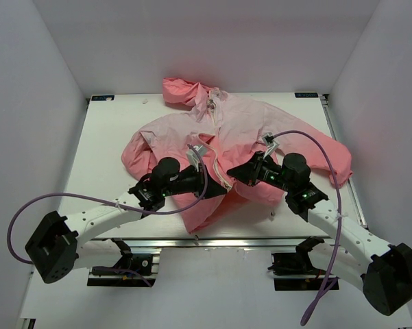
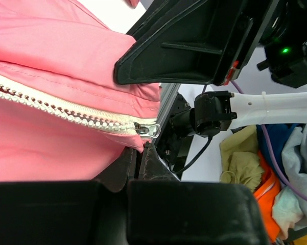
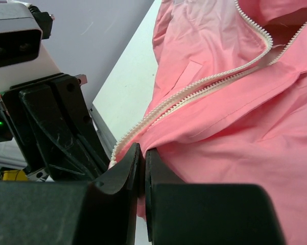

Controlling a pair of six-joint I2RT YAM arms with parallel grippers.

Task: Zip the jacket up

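Observation:
The pink jacket (image 1: 260,130) lies spread on the white table (image 1: 110,137), hood at the back, front open. Both grippers meet at its lower front hem. My left gripper (image 1: 218,188) is shut on the hem fabric just below the metal zipper slider (image 2: 149,130), which sits at the bottom end of the whitish zipper teeth (image 2: 66,109). In the left wrist view the left gripper (image 2: 142,149) pinches pink cloth. My right gripper (image 1: 234,171) is shut on the facing hem edge; in the right wrist view the right gripper (image 3: 142,151) clamps cloth beside the zipper (image 3: 204,84).
The two grippers are very close, tip to tip, near the table's front edge (image 1: 212,240). White walls enclose the table on three sides. A heap of other clothes (image 2: 265,173) lies off the table below the right arm. Purple cables (image 1: 315,144) loop over the jacket.

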